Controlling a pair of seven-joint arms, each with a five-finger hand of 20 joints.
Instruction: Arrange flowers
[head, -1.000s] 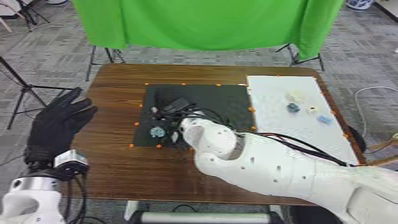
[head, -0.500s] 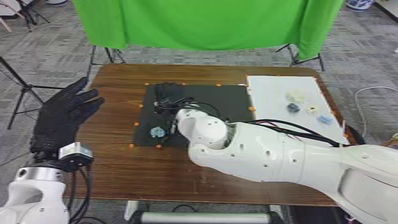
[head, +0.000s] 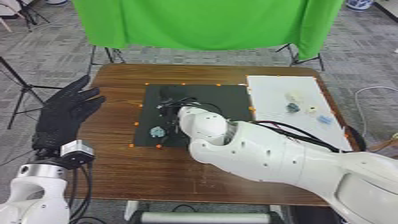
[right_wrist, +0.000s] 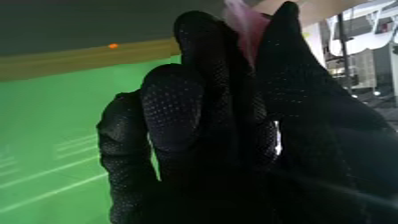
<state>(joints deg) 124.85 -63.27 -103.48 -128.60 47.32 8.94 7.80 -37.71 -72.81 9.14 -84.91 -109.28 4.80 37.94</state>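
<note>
The black-gloved right robot hand (right_wrist: 173, 107) had swung toward the far side of the dark rectangular mat (head: 226, 95) — nearly closed, pinching a soft pink flower (right_wrist: 247, 25) above it, apparently for placement.

The right hand (head: 171, 106) is blurry to me, its outline lost against the dark mat (head: 226, 97). In the right wrist view, the pink piece (right_wrist: 248, 22) runs off the edge, its other end hidden among the fingers (right_wrist: 204, 45). The pale blue piece (head: 158, 132) is too small to name.

Right hand (right_wrist: 222, 170), black-gloved, pinching pink thing (right_wrist: 248, 27), perhaps petal; green cloth (right_wrist: 49, 135) beyond.
</note>
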